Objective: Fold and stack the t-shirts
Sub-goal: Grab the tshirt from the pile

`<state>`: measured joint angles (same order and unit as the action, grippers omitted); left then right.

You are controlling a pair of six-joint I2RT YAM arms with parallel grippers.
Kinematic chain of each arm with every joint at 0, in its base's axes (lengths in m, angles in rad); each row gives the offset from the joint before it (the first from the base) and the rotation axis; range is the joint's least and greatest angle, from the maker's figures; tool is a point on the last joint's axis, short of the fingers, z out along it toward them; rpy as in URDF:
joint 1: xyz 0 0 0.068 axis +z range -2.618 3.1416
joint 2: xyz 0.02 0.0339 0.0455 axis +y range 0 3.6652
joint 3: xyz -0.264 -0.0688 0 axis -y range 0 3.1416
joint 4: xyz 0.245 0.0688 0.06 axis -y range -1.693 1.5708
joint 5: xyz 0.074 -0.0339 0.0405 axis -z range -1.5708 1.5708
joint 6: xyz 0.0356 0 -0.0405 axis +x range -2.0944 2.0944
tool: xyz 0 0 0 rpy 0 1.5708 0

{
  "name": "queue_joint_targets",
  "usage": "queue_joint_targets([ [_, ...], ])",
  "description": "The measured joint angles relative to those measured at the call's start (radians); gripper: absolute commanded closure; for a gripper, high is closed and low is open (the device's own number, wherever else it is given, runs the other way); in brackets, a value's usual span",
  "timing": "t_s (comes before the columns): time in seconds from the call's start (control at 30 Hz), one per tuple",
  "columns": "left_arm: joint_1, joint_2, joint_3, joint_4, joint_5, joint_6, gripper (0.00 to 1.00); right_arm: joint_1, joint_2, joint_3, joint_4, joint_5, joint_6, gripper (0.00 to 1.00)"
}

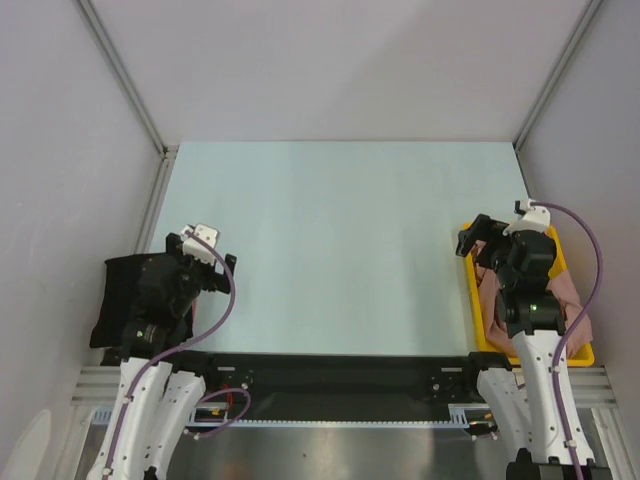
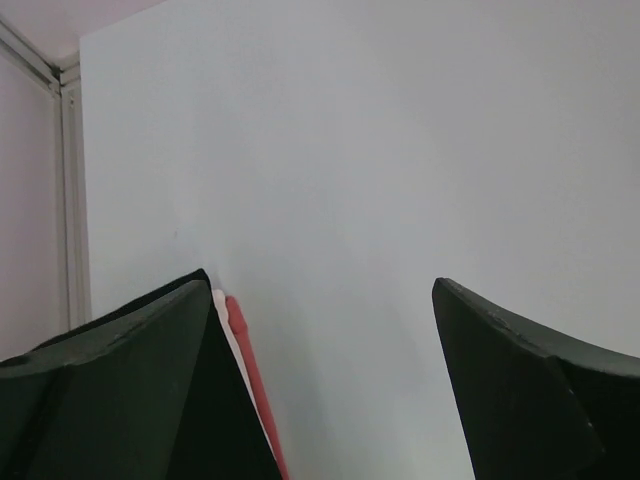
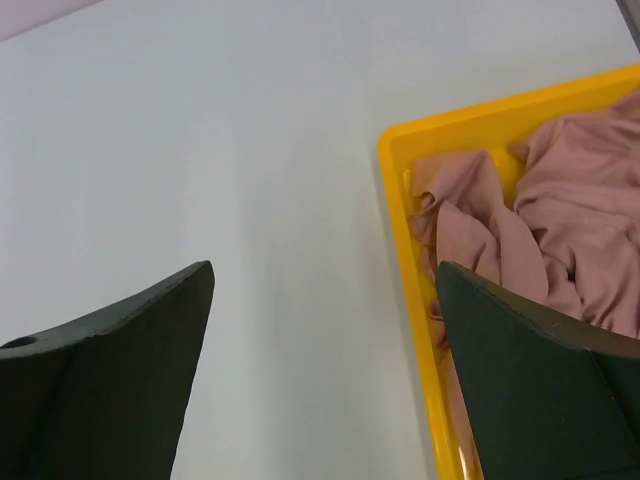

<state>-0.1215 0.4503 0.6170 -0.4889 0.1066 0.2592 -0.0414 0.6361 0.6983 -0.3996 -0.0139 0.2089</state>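
The pale bench is flanked by both arms, each kept folded low at a near corner. The black t-shirt is laid at the left edge, partly covered by the left arm. A yellow tray is set at the near right corner, and the pink t-shirt is crumpled inside it beneath the right arm. The left pincer is held released above bare bench. The right pincer is likewise spread, straddling the tray's left rim.
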Motion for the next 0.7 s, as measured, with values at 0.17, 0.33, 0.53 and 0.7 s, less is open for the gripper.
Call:
queue_joint_targets([
  [0.17,0.0,0.082,0.026,0.0,0.002,-0.021,0.0,-0.022,0.163,0.118,-0.079,0.108,0.074,0.0],
  [0.33,0.0,0.113,0.058,-0.011,0.072,0.033,0.0,-0.209,0.408,0.229,-0.15,0.135,0.142,0.0],
  [0.53,0.0,0.125,0.115,-0.063,0.16,0.056,0.0,-0.405,0.646,0.233,-0.191,0.077,0.154,0.08],
  [0.7,0.0,0.134,0.141,-0.085,0.186,0.057,0.0,-0.386,0.74,0.233,-0.202,0.047,0.138,0.08],
])
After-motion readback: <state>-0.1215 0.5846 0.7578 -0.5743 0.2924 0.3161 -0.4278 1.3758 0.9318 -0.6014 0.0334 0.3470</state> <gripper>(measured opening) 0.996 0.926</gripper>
